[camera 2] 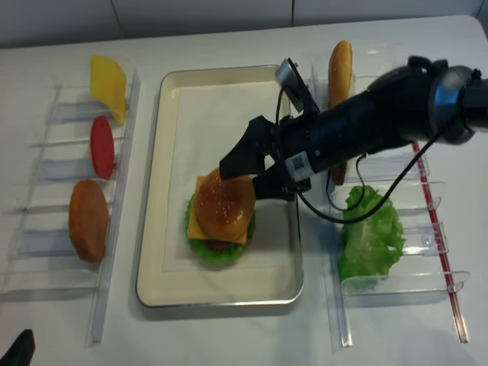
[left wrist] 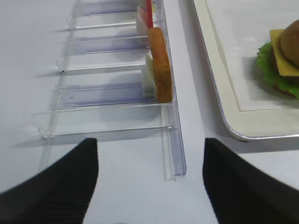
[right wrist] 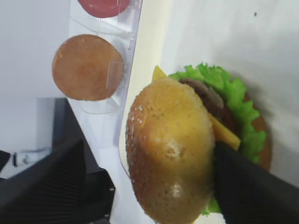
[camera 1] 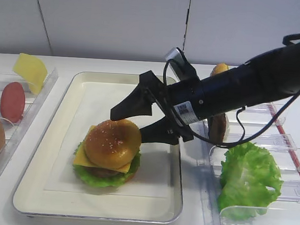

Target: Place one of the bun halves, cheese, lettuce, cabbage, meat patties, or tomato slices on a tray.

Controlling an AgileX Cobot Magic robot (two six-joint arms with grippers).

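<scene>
Golden bun top [camera 1: 113, 142] on burger, right gripper [camera 1: 139, 123] spread, tray [camera 1: 39, 182]

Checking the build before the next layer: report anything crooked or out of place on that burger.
The bun top sits off-centre on the stack, shifted toward the right gripper, whose jaws stand open beside it. In the right wrist view the patty, cheese and lettuce stick out on one side. Nothing has spilled onto the tray.

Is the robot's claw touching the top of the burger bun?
Cannot tell. The right gripper is open around the bun top. In the right wrist view one finger seems to meet the bun, but no view shows contact or a gap plainly.
</scene>
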